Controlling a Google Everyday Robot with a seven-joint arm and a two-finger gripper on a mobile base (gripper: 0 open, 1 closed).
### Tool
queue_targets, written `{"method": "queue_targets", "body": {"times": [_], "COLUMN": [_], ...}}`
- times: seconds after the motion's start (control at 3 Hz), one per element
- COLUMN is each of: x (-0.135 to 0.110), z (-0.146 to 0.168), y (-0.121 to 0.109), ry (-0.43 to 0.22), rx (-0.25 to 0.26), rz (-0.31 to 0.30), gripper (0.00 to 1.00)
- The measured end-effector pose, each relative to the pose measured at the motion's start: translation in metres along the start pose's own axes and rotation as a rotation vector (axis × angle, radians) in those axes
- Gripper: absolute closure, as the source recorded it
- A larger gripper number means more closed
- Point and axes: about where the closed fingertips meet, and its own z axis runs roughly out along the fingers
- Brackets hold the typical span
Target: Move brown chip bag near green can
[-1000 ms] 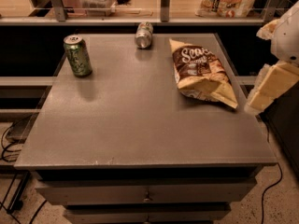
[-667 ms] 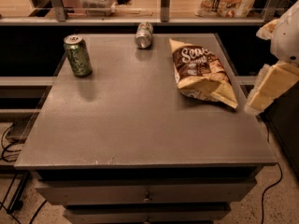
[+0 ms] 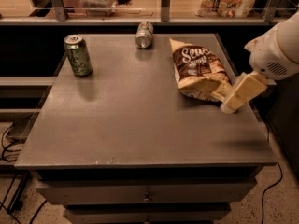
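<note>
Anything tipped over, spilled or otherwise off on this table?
The silver can lies on its side at the back edge of the table; the green can stands upright. No spill shows. The gripper sits at the brown chip bag's near right corner.

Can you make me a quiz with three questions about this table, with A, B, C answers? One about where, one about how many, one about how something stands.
1. Where is the robot's gripper?
A) by the near right corner of the crinkly brown chip bag
B) up on the back shelf
C) under the table

2. How many drink cans are on the grey table?
A) one
B) two
C) four

3. How is the small green drink can?
A) lying down
B) squashed flat
C) standing upright

Answers:
1 A: its tip is right by the bag's corner.
2 B: the green one and a silver-grey can.
3 C: its silver top faces up.
</note>
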Motion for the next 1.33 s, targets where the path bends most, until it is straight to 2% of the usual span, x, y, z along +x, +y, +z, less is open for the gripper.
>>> {"method": "queue_targets", "body": {"times": [0.67,1.0,1.33], "x": [-0.001,-0.001,-0.009], "z": [0.061,0.087,0.097], "y": [-0.021,-0.024,-0.029], "ry": [-0.016,-0.013,-0.027], "rx": [0.015,-0.006,-0.020], "rz": [0.069,0.105,0.116], "gripper": [0.00,0.18,0.42]}}
